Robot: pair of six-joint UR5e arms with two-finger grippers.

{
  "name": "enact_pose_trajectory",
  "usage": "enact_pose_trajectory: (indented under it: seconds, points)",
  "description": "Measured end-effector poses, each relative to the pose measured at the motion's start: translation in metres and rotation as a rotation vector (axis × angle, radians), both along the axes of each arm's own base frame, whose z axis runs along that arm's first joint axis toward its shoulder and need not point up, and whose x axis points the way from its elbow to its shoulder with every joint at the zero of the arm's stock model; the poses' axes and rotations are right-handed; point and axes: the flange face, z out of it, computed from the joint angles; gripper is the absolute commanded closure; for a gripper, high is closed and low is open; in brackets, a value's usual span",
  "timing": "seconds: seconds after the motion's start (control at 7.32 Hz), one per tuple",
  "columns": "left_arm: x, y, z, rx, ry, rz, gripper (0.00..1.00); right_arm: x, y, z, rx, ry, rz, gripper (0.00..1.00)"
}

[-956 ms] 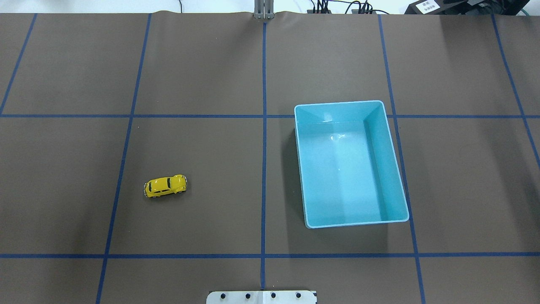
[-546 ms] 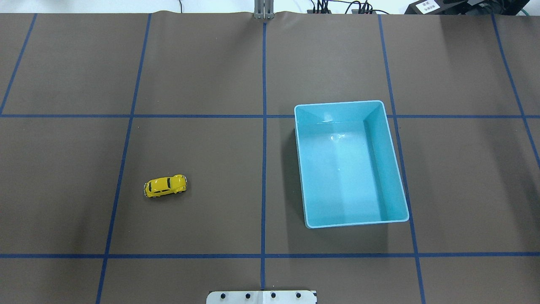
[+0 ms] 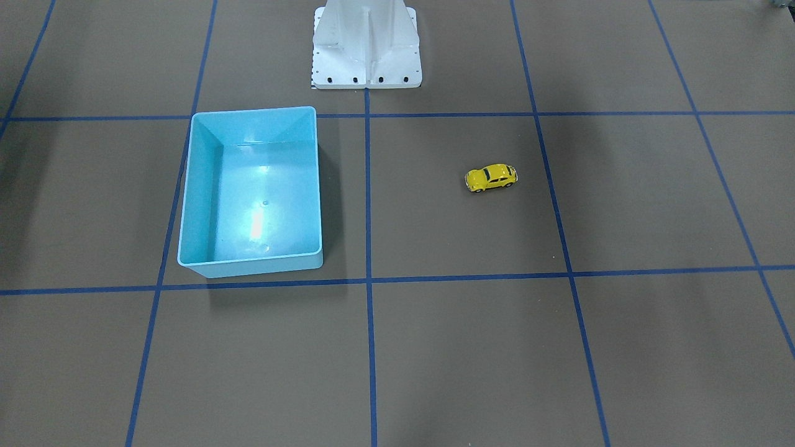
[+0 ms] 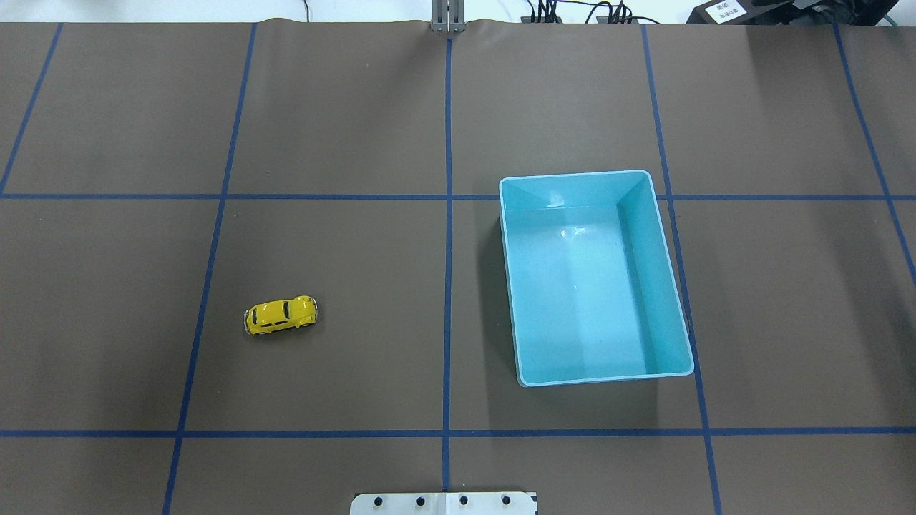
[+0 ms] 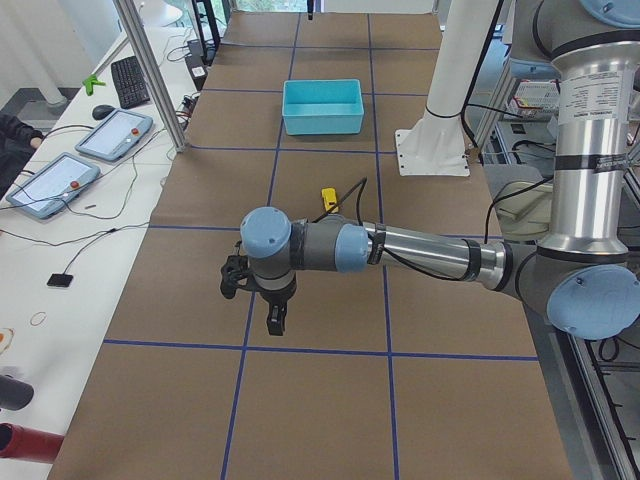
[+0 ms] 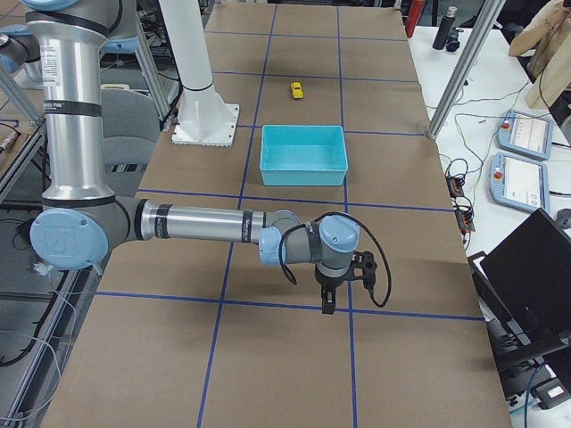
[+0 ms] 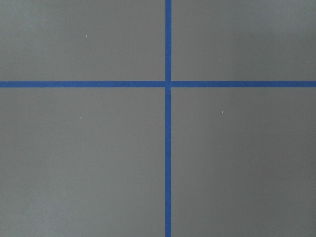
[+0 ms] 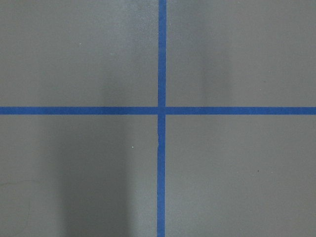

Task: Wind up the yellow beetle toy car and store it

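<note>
The yellow beetle toy car (image 4: pixel 280 315) stands on its wheels on the brown mat, left of centre; it also shows in the front-facing view (image 3: pixel 490 178), the left view (image 5: pixel 329 199) and the right view (image 6: pixel 296 90). The light blue bin (image 4: pixel 653 286) stands empty right of centre, also in the front-facing view (image 3: pixel 248 267). My left gripper (image 5: pixel 275 320) hangs over the mat's left end, far from the car. My right gripper (image 6: pixel 327 303) hangs over the right end, beyond the bin. Both show only in side views, so I cannot tell whether they are open or shut.
The mat carries a grid of blue tape lines (image 4: pixel 448 286). The white robot base (image 3: pixel 366 43) stands at the table's robot side. Both wrist views show only mat and a tape crossing (image 7: pixel 168 84). Tablets and cables lie on side tables (image 5: pixel 100 135).
</note>
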Motion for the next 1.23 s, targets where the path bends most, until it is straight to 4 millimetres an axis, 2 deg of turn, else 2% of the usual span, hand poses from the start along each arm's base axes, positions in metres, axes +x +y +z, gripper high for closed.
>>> enact_pose_trajectory:
  seconds: [0.27,0.41,0.55,0.82,0.96,1.09,1.23]
  points:
    - [0.016,-0.044,-0.100,-0.012,-0.021,0.032,0.00,0.000,0.000,0.001,-0.001,0.000,0.000,0.00]
    - [0.044,-0.064,-0.153,0.025,-0.057,0.085,0.00,0.000,0.000,0.001,-0.001,0.000,0.000,0.00]
    - [0.084,-0.066,-0.196,0.099,-0.099,0.159,0.00,0.000,0.000,0.001,-0.002,0.000,0.000,0.00]
    - [0.168,-0.052,-0.268,0.271,-0.113,0.305,0.00,0.000,0.000,0.001,-0.003,0.000,-0.001,0.00]
    - [0.212,-0.040,-0.294,0.337,-0.090,0.384,0.00,0.000,0.000,0.001,-0.003,0.000,-0.001,0.00]
    - [0.258,-0.019,-0.316,0.406,-0.060,0.470,0.00,0.000,0.000,0.001,-0.003,0.000,0.000,0.00]
    - [0.296,0.003,-0.331,0.486,-0.032,0.542,0.00,0.000,0.000,0.001,-0.003,-0.001,0.000,0.00]
